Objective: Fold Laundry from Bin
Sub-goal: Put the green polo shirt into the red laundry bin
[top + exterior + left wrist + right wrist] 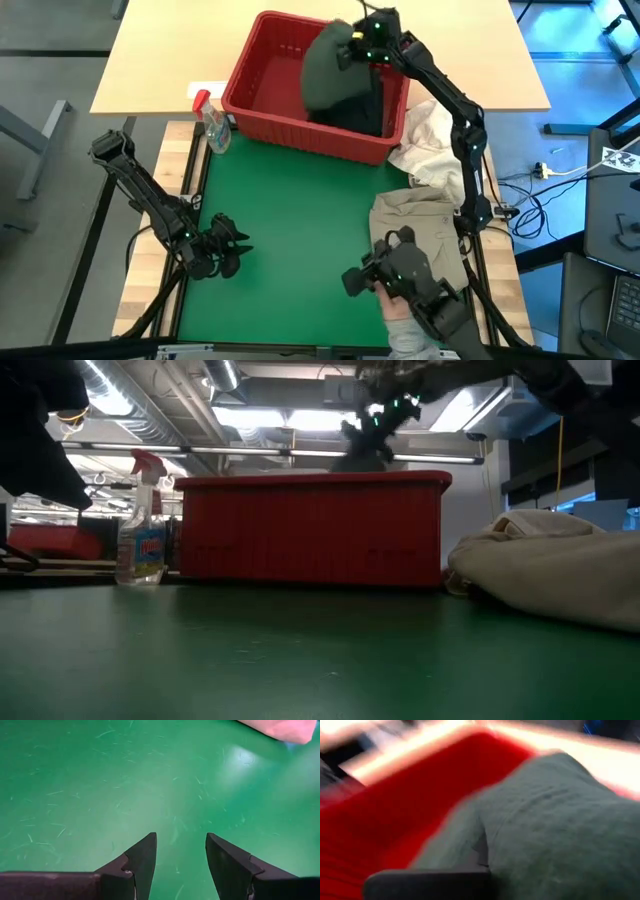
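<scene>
The red bin (300,130) stands at the far edge of the green mat (300,230). Over it hangs a dark charcoal garment (335,75), with my right gripper (352,48) shut on it above the bin's far right part. A khaki garment (420,225) lies in a heap on the mat's right side. My left gripper (180,837) hovers open over bare mat near the left edge, holding nothing. My right gripper holds the dark garment by its upper part (345,52), reaching in from the table's right and slanting a little downward. The cloth (555,830) bunches over the fingers and hides the place of contact. The garment hangs below, its lower part (355,115) inside the bin.
A white cloth bundle (430,140) lies right of the bin. A clear spray bottle (212,125) with a red top stands at the bin's left. A person's hand (400,315) with a dark object (395,270) reaches in over the near right corner. The mat's middle is bare.
</scene>
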`<act>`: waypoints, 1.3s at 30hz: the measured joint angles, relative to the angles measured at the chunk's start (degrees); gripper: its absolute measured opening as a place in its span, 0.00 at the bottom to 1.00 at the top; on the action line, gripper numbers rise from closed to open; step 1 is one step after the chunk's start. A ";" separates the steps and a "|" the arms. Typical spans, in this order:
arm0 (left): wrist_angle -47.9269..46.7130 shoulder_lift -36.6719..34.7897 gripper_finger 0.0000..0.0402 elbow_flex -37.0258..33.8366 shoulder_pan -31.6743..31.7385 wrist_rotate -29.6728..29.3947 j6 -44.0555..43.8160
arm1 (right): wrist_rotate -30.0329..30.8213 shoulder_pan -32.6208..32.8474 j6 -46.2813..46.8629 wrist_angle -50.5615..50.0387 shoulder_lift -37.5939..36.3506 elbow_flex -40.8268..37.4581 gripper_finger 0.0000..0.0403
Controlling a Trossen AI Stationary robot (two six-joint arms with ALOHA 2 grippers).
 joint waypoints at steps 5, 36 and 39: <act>-0.04 0.00 0.41 0.00 0.00 0.00 0.05 | 5.17 -2.47 0.46 -8.13 1.29 -4.80 0.04; -1.04 0.00 0.41 0.00 -0.02 0.06 2.17 | 16.74 -3.19 3.14 -24.11 -1.68 0.09 0.66; -1.00 0.00 0.41 0.00 -0.02 0.98 2.69 | 18.59 -2.60 2.32 -23.49 -1.93 0.19 0.67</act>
